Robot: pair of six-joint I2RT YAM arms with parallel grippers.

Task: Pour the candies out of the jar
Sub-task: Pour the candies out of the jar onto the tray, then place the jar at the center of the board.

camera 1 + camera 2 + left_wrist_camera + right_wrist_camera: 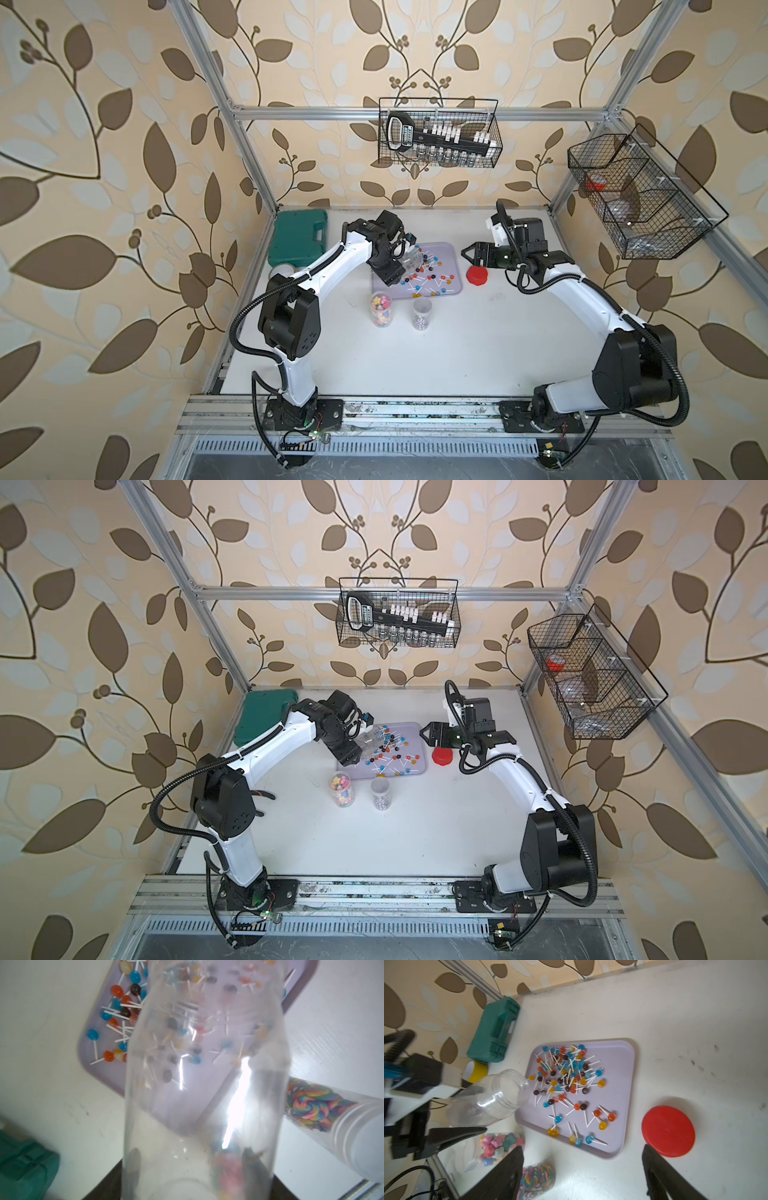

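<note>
A clear plastic jar (pixel 413 259) (pixel 492 1099) is held tilted in the air, mouth over the near-left rim of the lilac tray (pixel 451 253) (pixel 618 1064). I see no candies inside it. My left gripper (pixel 404 254) (pixel 193 1159) is shut on the jar's base end, and its fingers (pixel 134 1159) show through the wall. The candies, round lollipops (pixel 424 276) (pixel 566 1072) (pixel 124 1001) on white sticks, lie scattered across the tray. My right gripper (pixel 467 257) (pixel 581 1167) hangs open and empty just right of the tray, above the table.
A red lid (pixel 477 275) (pixel 668 1131) lies flat right of the tray. Two upright open jars stand in front of the tray, one of pastel stars (pixel 381 307) (pixel 496 1147), one of swirled sweets (pixel 422 313) (pixel 307 1105). A green case (pixel 297 237) and a tape roll (pixel 476 1072) sit back left.
</note>
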